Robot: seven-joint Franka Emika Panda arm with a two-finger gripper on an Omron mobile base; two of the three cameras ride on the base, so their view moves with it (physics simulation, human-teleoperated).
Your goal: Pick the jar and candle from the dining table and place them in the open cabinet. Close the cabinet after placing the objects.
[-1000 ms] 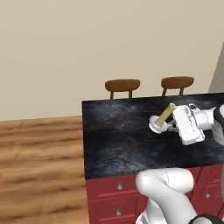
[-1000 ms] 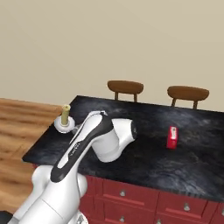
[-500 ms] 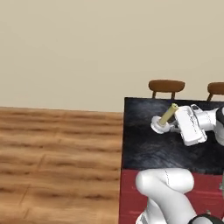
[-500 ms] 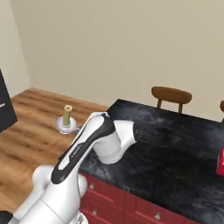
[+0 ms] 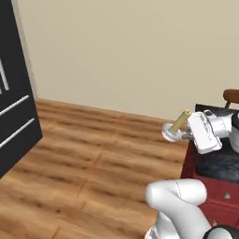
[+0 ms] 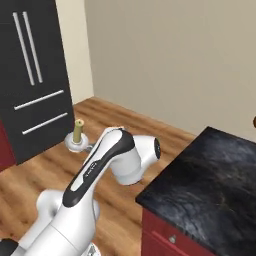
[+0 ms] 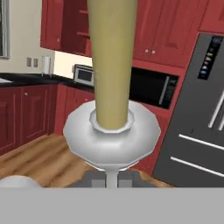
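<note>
The candle (image 7: 111, 65), a pale yellow-tan stick in a round white saucer holder (image 7: 111, 135), sits right in front of the hand camera. My gripper (image 7: 112, 180) is shut on the holder's handle at the bottom of that view. In the left base view the candle (image 5: 179, 122) leans in the air off the left end of the dining table (image 5: 215, 161), held by the gripper (image 5: 187, 135). The right base view has the candle (image 6: 77, 131) upright above the wooden floor, left of the table (image 6: 210, 175). Ahead, a red wall cabinet (image 7: 78, 30) stands open with a shelf inside. The jar is out of view.
A black fridge (image 5: 11, 102) stands at the left, also at the right of the hand view as fridge (image 7: 201, 109). A microwave (image 7: 83, 74) sits on the counter under the red cabinets. A chair back (image 5: 231, 95) stands behind the table. Wooden floor (image 5: 93, 158) lies between.
The whole picture has swung as the base turned away from the table toward the fridge and floor. The candle stays in the shut gripper, held as before.
</note>
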